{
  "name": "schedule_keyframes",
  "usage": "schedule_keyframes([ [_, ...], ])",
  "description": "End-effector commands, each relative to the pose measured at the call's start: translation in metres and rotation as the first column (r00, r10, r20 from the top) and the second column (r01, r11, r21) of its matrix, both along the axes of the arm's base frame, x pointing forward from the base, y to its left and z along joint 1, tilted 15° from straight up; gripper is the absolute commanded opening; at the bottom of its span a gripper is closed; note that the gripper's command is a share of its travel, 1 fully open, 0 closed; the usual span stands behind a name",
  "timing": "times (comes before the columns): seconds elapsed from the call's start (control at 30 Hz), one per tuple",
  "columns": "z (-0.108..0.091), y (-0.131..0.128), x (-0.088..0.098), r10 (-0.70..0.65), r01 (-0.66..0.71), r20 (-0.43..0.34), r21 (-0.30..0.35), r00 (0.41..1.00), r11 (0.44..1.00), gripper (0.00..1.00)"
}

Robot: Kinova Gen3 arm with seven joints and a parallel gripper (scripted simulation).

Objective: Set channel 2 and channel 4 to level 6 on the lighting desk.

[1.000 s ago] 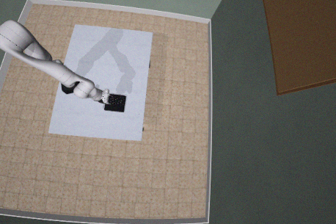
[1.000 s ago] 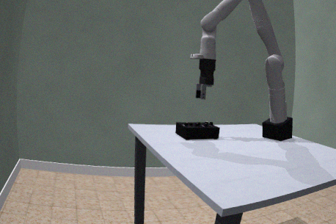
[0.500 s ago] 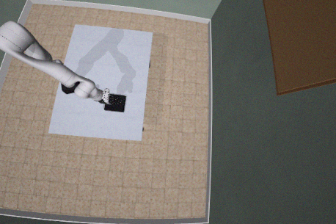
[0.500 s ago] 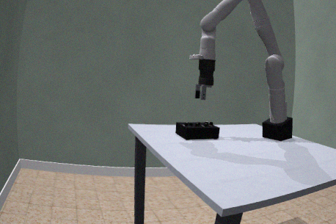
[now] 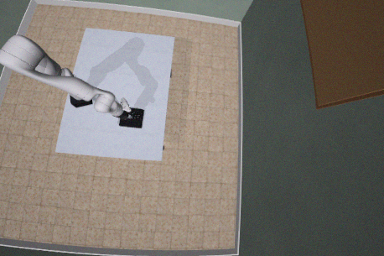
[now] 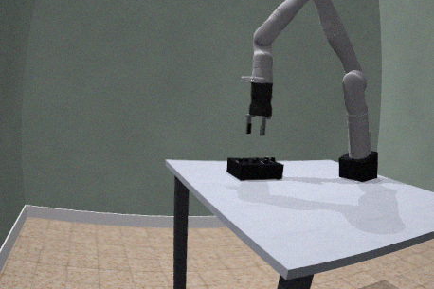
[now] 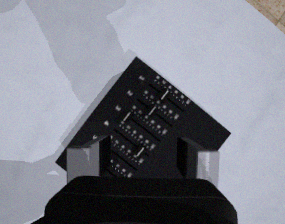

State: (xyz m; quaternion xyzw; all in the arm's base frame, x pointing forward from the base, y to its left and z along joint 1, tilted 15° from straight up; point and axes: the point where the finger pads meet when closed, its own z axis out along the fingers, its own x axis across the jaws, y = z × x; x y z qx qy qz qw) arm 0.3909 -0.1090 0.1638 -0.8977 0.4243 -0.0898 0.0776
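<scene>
The lighting desk [image 6: 255, 168] is a small black box standing on the white table [image 6: 303, 205], near its far left edge. It also shows in the overhead view [image 5: 132, 117] and in the wrist view [image 7: 145, 123], where it lies turned at an angle with several fader rows and white scale marks. The fader levels are too small to read. My gripper [image 6: 255, 127] hangs well above the desk, fingers pointing down, open and empty. In the wrist view its two grey fingertips frame the desk's near part.
The arm's black base [image 6: 358, 166] stands on the table to the right of the desk. The table edge runs close to the desk's left side. A tiled floor [image 5: 126, 185] lies around the table, and a brown panel [image 5: 348, 34] lies off to the far right.
</scene>
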Motion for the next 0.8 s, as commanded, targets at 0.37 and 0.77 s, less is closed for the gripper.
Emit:
schedule_keyframes([
  [0.37,-0.030,0.026,0.025,0.570,-0.564,0.014,-0.123,0.822,0.817,1.00],
  [0.77,-0.040,0.036,0.037,0.772,-0.757,0.008,-0.194,0.635,0.625,1.00],
])
